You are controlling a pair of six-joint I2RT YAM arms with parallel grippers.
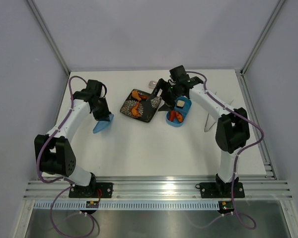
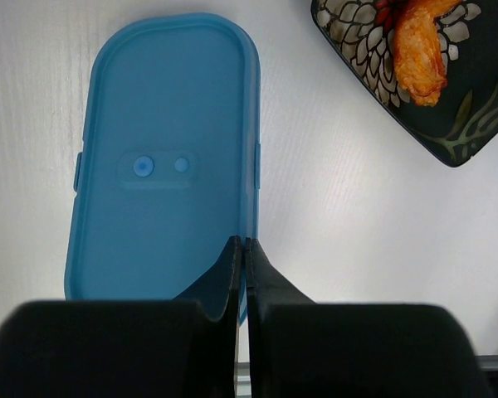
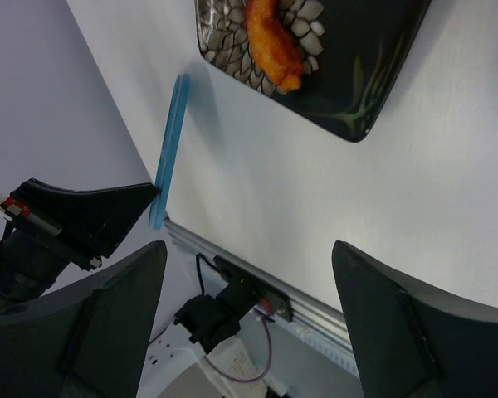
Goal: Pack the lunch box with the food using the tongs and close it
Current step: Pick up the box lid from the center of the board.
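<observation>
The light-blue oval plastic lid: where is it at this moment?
In the top view the lid is on the left side, pinched at its edge by the shut left gripper, left of the black square patterned plate, apart from the light-blue lunch box.

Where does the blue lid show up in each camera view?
Top external: the blue lid sits left of centre, left of the black plate.
Left wrist: fills the upper left.
Right wrist: thin edge-on strip, left side.
Shared landmark: the black plate.
</observation>
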